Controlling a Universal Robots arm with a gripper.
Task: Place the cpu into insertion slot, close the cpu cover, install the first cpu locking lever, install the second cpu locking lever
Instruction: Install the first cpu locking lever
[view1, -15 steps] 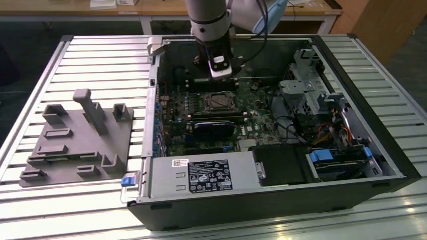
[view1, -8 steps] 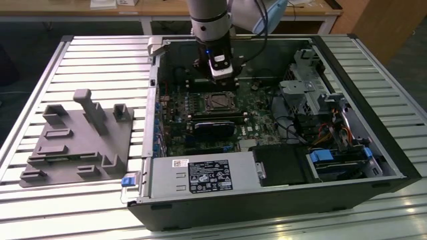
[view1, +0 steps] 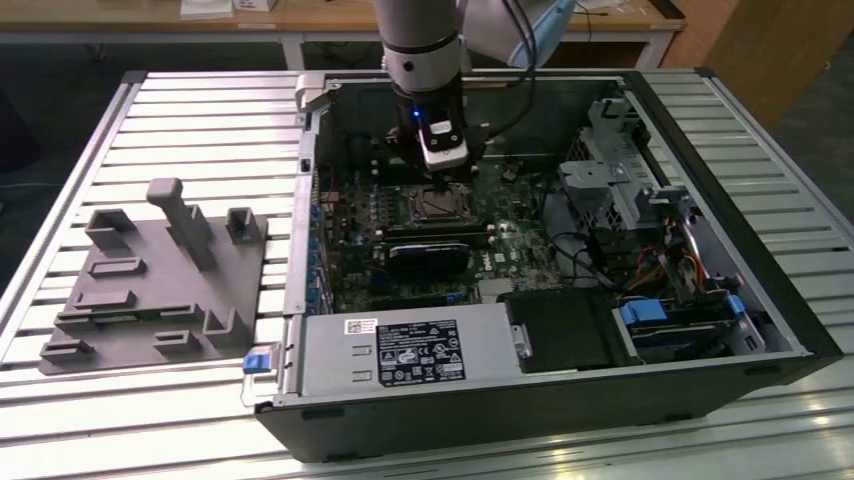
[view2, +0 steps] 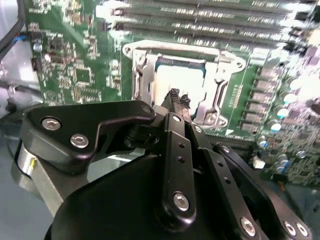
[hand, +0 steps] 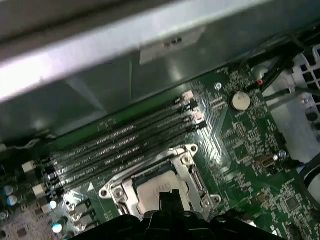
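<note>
gripper (view2: 177, 97): black metal linkage with bolted arms. In the second wrist view you see its ribbed fingertips (view2: 173, 95) close together over the cpu. They are clenched, not pinching anything.
cpu (hand: 157, 188): flat square chip with a pale silver-grey matte lid. It sits seated inside the slot, centre of the second wrist view and lower centre of the first wrist view.
slot (view1: 434, 203): small dark-rimmed square socket on the board, centre of the exterior view, directly under the gripper.
cover (view2: 141, 75): thin shiny stamped-metal frame with a cut-out centre. In both wrist views you see it lying flat around the cpu, with the chip's top showing through the opening.
board (hand: 240, 135): green circuit board, densely populated. Long parallel dark memory slots (hand: 120, 145) run just beside the socket. A round silver coin cell (hand: 240, 100) sits in the upper right of the first wrist view.
case (view1: 561, 410): black box-shaped computer case lying open on its side. You have the board, a black card (view1: 427, 257), a grey labelled power supply (view1: 400, 352), cables and a drive cage inside it.
table (view1: 200, 110): ribbed aluminium slats with a dull sheen.
fixture (view1: 154, 285): grey matte plastic plate with raised blocks and one upright post, at the exterior view's left, close beside the case.
</note>
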